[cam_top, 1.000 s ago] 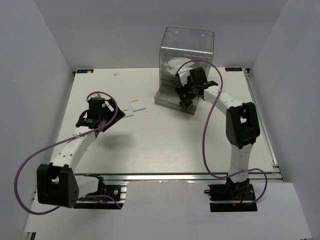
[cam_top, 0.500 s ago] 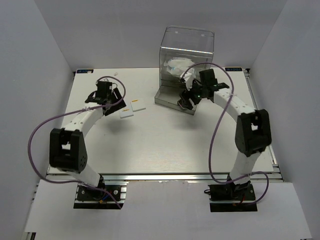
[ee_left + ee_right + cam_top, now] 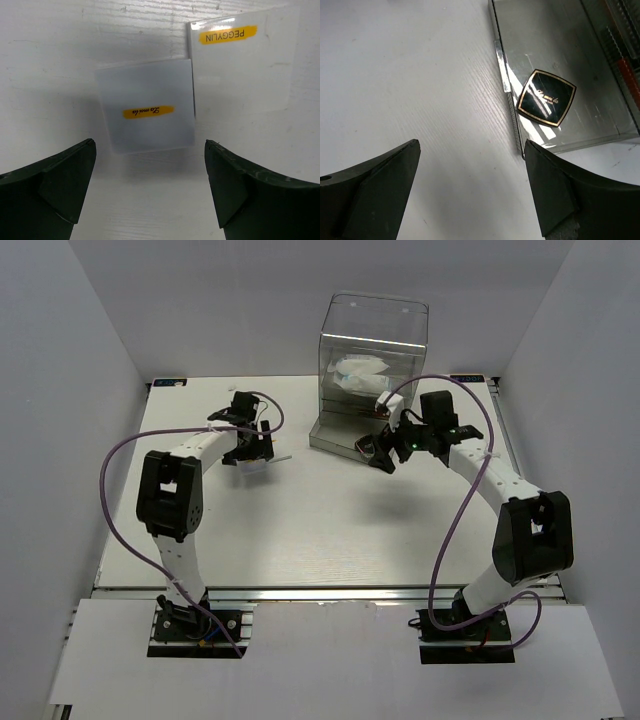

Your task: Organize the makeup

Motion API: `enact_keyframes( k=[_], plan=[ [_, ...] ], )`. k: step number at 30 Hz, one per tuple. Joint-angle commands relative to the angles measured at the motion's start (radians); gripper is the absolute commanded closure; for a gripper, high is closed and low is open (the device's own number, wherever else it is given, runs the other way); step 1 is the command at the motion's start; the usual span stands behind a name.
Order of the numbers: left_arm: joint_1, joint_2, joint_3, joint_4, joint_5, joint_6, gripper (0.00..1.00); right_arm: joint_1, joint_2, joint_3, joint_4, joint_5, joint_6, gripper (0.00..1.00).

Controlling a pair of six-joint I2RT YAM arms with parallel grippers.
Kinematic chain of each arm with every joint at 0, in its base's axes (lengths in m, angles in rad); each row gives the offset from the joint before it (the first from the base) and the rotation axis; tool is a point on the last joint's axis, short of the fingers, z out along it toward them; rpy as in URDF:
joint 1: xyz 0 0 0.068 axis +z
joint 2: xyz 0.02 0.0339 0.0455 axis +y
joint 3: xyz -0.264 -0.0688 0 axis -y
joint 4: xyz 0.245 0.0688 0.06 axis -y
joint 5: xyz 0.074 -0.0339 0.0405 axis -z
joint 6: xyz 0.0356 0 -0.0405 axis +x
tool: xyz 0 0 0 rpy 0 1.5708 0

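Pincer on the left (image 3: 150,155): wide open, nothing in it, pointing down at a white flat square (image 3: 145,112) with an orange mark. Second white square (image 3: 240,75) right beside it, edges touching or nearly so. Both flat on the desk (image 3: 50,50), near the clear drawer box (image 3: 372,350), off to its left. Looks very thin, light and shiny, so likely slippery and hard to get under. Best to pinch two side edges gently, or tip one edge up first.

Pincer on the right (image 3: 472,145): open too, holding nothing, just in front of the box. Black square compact (image 3: 546,97) lying inside the box's pulled-out bottom drawer (image 3: 545,35). Hard and smooth by the look of it.
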Motion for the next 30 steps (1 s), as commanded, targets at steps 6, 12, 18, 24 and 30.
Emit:
enact_keyframes(
  k=[6, 12, 18, 24, 30],
  plan=[
    [-0.025, 0.047, 0.036, -0.046, -0.041, 0.079, 0.02, -0.014, -0.024, -0.009, 0.065, -0.036, 0.051, 0.11],
    [-0.025, 0.084, 0.043, -0.027, -0.049, 0.074, 0.02, -0.016, -0.024, -0.015, 0.066, -0.037, 0.057, 0.11],
    [-0.025, 0.133, 0.094, -0.036, -0.073, 0.056, 0.02, -0.017, -0.032, -0.029, 0.068, -0.036, 0.064, 0.11],
    [-0.025, 0.138, 0.06, -0.021, -0.153, 0.018, 0.14, -0.022, -0.041, -0.03, 0.069, -0.033, 0.064, 0.11],
    [-0.022, 0.067, -0.023, 0.011, -0.179, -0.022, 0.45, -0.028, -0.047, -0.032, 0.066, -0.034, 0.064, 0.11]
  ],
)
